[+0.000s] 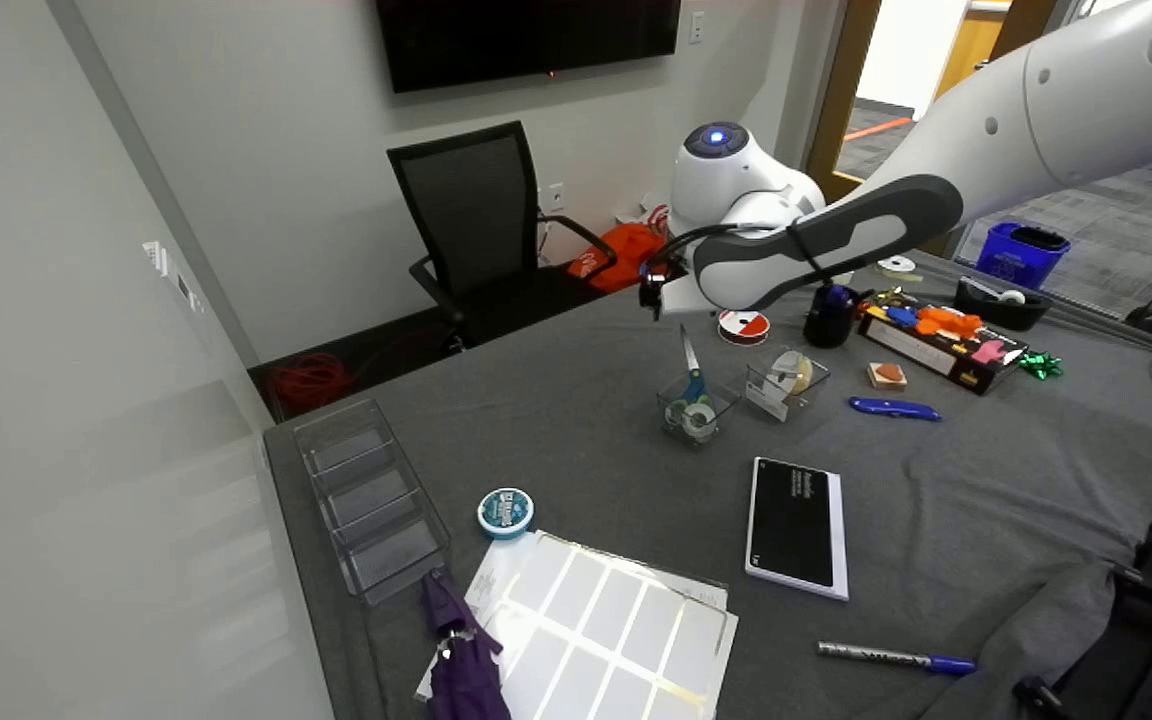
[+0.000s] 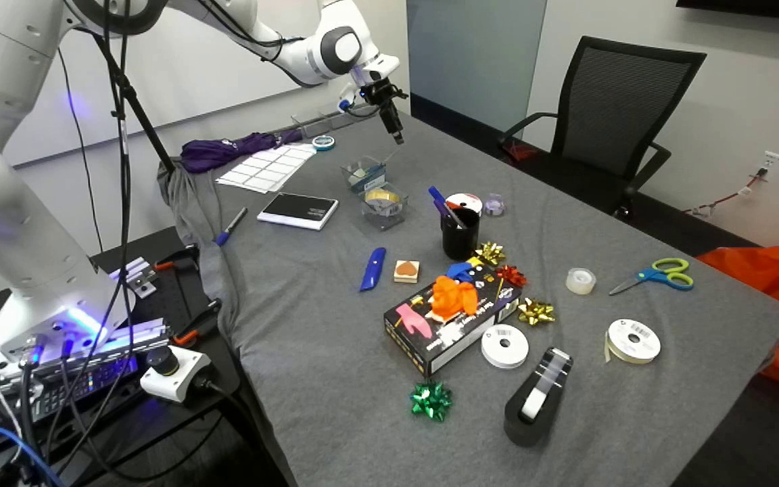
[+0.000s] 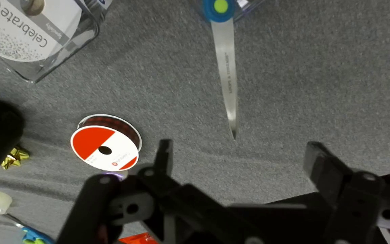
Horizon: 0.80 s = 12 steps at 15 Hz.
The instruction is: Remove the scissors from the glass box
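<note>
The scissors stand tilted in the small glass box, handles down, with the blade sticking up out of it. A roll of tape sits in the box with them. In the wrist view the scissors' blade and blue pivot show at the top; the handles are out of view there. Only an edge of the glass box shows there. My gripper is open and empty, its fingers on either side beyond the blade tip, not touching it. In an exterior view the gripper is above the table near the box.
A second clear box with a ribbon spool stands beside the glass box. A red-and-white spool, a black pen cup and a notebook are nearby. Another pair of scissors lies flat on the table.
</note>
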Motion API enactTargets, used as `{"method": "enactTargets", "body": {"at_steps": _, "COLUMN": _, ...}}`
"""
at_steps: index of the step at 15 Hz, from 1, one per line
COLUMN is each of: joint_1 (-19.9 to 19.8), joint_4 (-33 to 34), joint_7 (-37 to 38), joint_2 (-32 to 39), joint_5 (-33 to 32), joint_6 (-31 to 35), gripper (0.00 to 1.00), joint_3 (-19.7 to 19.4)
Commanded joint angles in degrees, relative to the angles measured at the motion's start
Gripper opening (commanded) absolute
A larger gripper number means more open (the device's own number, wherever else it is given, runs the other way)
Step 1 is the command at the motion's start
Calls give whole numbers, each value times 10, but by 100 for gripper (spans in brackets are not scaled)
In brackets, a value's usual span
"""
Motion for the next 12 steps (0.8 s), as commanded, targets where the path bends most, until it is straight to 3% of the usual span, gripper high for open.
{"method": "enactTargets", "body": {"at_steps": 1, "joint_1": 1, "joint_4": -34, "joint_7": -3, "joint_2": -14, "joint_5": -7, "joint_6": 20, "gripper": 100, "joint_3": 2}}
{"method": "enactTargets", "body": {"at_steps": 12, "joint_1": 26, "joint_4": -39, "joint_7": 55, "joint_2": 26, "joint_5": -11, "joint_6": 1, "gripper": 100, "joint_3": -10}}
